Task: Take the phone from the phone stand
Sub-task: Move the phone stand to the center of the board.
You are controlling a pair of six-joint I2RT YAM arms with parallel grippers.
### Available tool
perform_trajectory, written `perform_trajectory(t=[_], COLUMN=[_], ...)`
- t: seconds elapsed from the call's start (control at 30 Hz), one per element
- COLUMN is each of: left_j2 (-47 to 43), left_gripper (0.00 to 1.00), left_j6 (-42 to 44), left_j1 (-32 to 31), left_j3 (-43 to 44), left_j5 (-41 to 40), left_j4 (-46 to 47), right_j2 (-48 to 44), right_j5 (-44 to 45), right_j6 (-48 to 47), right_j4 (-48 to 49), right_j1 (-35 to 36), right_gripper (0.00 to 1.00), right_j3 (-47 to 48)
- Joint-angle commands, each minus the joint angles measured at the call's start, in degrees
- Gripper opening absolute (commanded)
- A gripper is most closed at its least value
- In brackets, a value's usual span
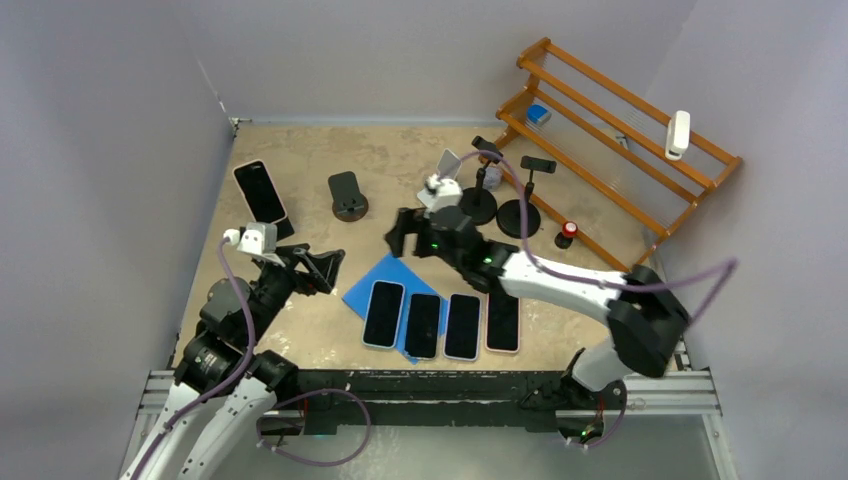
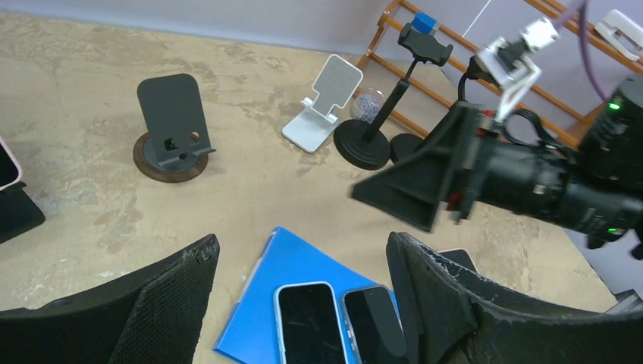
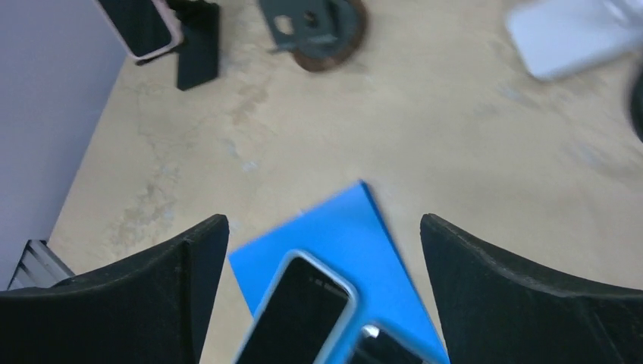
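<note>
A phone in a pink case (image 1: pixel 259 190) leans on a black phone stand (image 1: pixel 283 226) at the back left of the table. The right wrist view has this phone (image 3: pixel 141 26) and its stand (image 3: pixel 199 47) at the top left. My left gripper (image 1: pixel 326 268) is open and empty, hovering left of a blue mat (image 1: pixel 383 277), well in front of the phone. My right gripper (image 1: pixel 400 236) is open and empty above the mat's far corner. In the left wrist view my left gripper (image 2: pixel 303 246) looks out over the mat (image 2: pixel 292 265). The right wrist view has my right gripper (image 3: pixel 324 227) over it too.
Several phones (image 1: pixel 383 313) lie side by side, only the left two on the blue mat. An empty dark grey stand on a round base (image 1: pixel 348 196), a white folding stand (image 1: pixel 447 164) and two black pole stands (image 1: pixel 481 204) stand at the back. A wooden rack (image 1: pixel 620 110) fills the back right corner.
</note>
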Motion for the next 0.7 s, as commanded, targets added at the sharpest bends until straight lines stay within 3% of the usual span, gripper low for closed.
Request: perform_trajectory(t=[0.0,0.23,0.4,0.67], left_j2=[-1.01,-3.17,-2.33,-3.37], left_gripper=[0.79,0.8,0.8,0.81], left_j6=[-0.07,0.14,0.2,0.23], left_j1=[-0.18,-0.35,-0.36,-0.36], left_j3=[2.01,1.36,1.86,1.48], left_j5=[-2.11,-4.15,-5.14,-5.99], left_j4=[1.28,1.6,1.19,1.63], right_j2=[11.41,32.13,42.99,46.41], right_j5=[3.38,7.97,9.67,6.82], right_j6=[-7.87,-12.37,-15.15,-17.37], right_j4=[12.31,14.45,9.25,11.06], right_j1=[2.69,2.83,2.83,1.35], right_gripper=[0.99,0.99,0.99,0.99], right_j3=[13.65,34.0,47.85,51.27])
